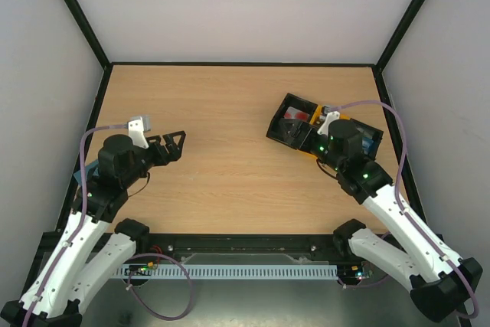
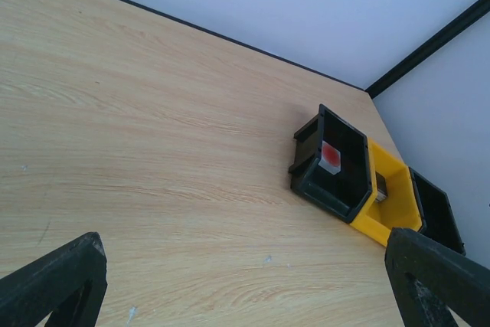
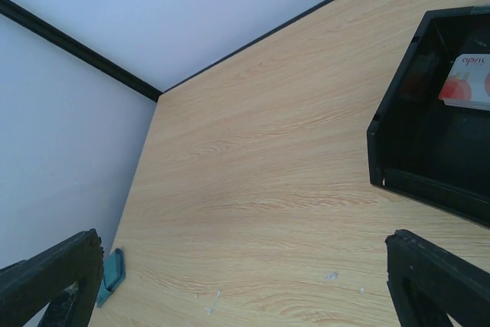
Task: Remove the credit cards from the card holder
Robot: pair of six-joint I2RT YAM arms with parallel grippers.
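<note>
The small flat grey-blue card holder (image 3: 112, 272) is lying at the left edge of the light wooden table (image 1: 230, 189), close against the white side wall (image 3: 61, 151). In the overhead view it is being partly covered by the left arm. Whether it is open or folded shut cannot be told.

The black fingers of the left gripper (image 1: 171, 145) are being held wide apart over bare wood, pointing toward the table's middle and away from the holder. The right gripper (image 3: 245, 273) is likewise being held fully spread, with nothing between its fingers. It is hovering beside the black-and-yellow three-compartment plastic tray (image 1: 285, 129), well apart from the holder. A red-and-white card (image 3: 467, 82) is already lying in the nearest black compartment, so that tray is probably being used as the drop place.

The step in hand is judged to be the reach for the holder, and nothing is being gripped yet. The left arm is better placed for it, though the wrist needs turning back toward the wall. With the wall so near, the holder is best approached from the table side and drawn inward before being pinched. One gripper should then be used to pin the holder flat while a card's exposed edge is taken by the other. A shallow, slow pull along the pocket is advised, so that the whole holder is not being dragged along.
</note>
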